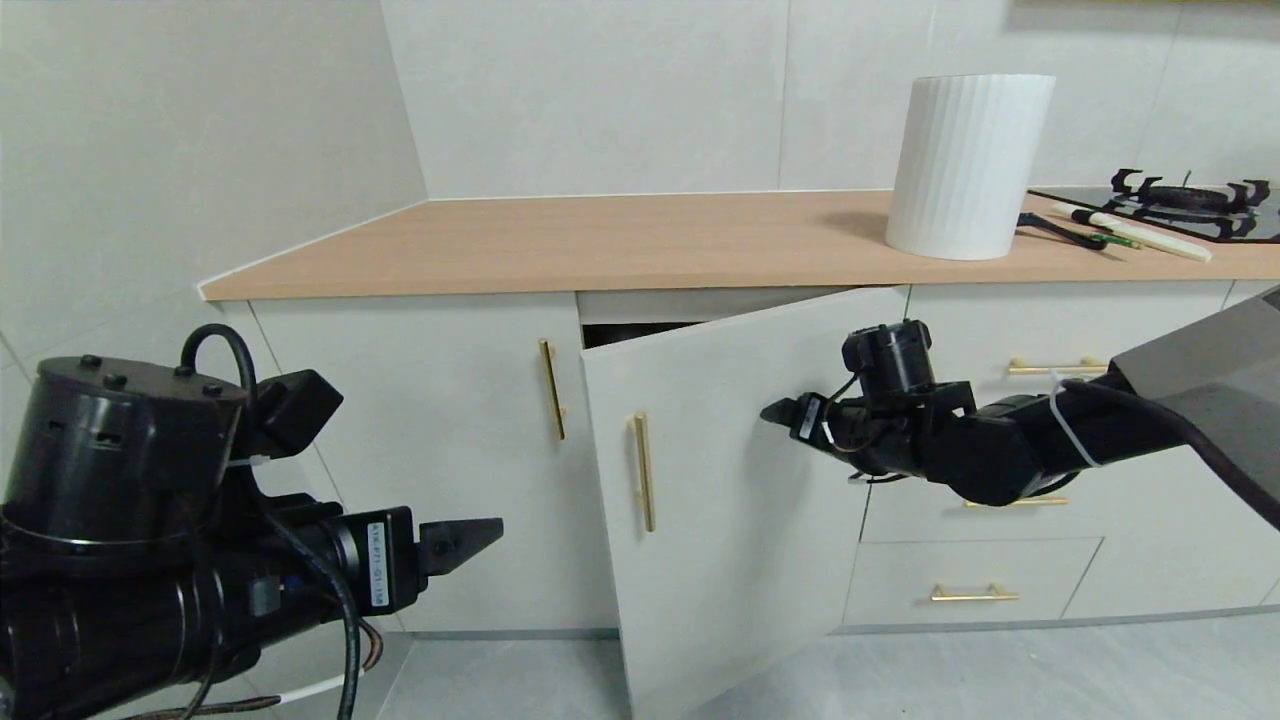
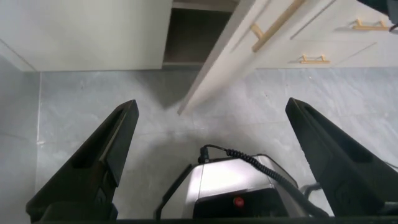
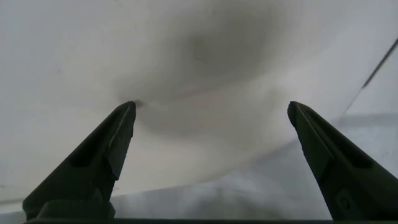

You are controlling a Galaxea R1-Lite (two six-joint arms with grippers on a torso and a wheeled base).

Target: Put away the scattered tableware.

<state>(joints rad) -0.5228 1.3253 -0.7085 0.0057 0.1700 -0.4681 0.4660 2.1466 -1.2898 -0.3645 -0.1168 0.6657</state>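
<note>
The scattered tableware lies on the wooden countertop (image 1: 620,240) at the far right: a black utensil (image 1: 1062,233), a white-handled utensil (image 1: 1135,231) and a thin green piece (image 1: 1118,238). Beside them stands a tall white ribbed holder (image 1: 968,165). My right gripper (image 1: 785,412) (image 3: 211,109) is open, its fingertips close against the outer face of the half-open cabinet door (image 1: 740,480) (image 3: 205,56). My left gripper (image 1: 462,543) (image 2: 211,109) hangs open and empty, low at the left, above the floor in front of the cabinets.
The open door carries a gold bar handle (image 1: 643,470); the neighbouring shut door has one too (image 1: 551,388). Drawers with gold handles (image 1: 974,594) sit to the right. A gas hob (image 1: 1190,200) is at the counter's far right. The grey floor (image 2: 124,93) lies below.
</note>
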